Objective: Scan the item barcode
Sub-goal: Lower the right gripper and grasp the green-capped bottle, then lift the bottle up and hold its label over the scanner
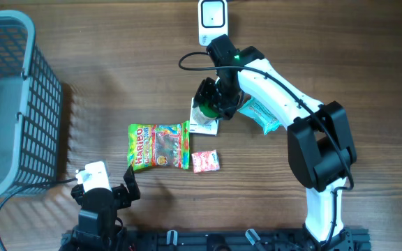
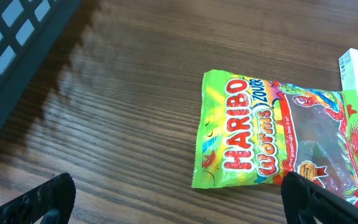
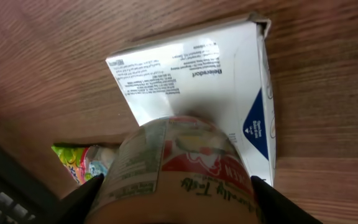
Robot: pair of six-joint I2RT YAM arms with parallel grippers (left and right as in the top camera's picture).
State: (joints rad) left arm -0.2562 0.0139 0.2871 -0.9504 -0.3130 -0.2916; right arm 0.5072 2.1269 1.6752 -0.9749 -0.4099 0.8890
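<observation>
My right gripper (image 1: 211, 101) is shut on a round container (image 3: 173, 162) with a red and white label, which fills the space between its fingers. It hangs just above a white box (image 3: 191, 81) lying on the wooden table. The white barcode scanner (image 1: 213, 21) stands at the table's far edge, a short way beyond this gripper. My left gripper (image 1: 107, 192) rests near the front left, open with nothing between its fingers (image 2: 48, 196). In front of it lies a green Haribo worms bag (image 2: 278, 137).
A grey mesh basket (image 1: 5, 104) stands at the left. The Haribo bag (image 1: 158, 146) and a small pink packet (image 1: 205, 161) lie mid-table. A teal packet (image 1: 260, 115) lies under the right arm. The white box (image 1: 204, 125) lies beside the bag.
</observation>
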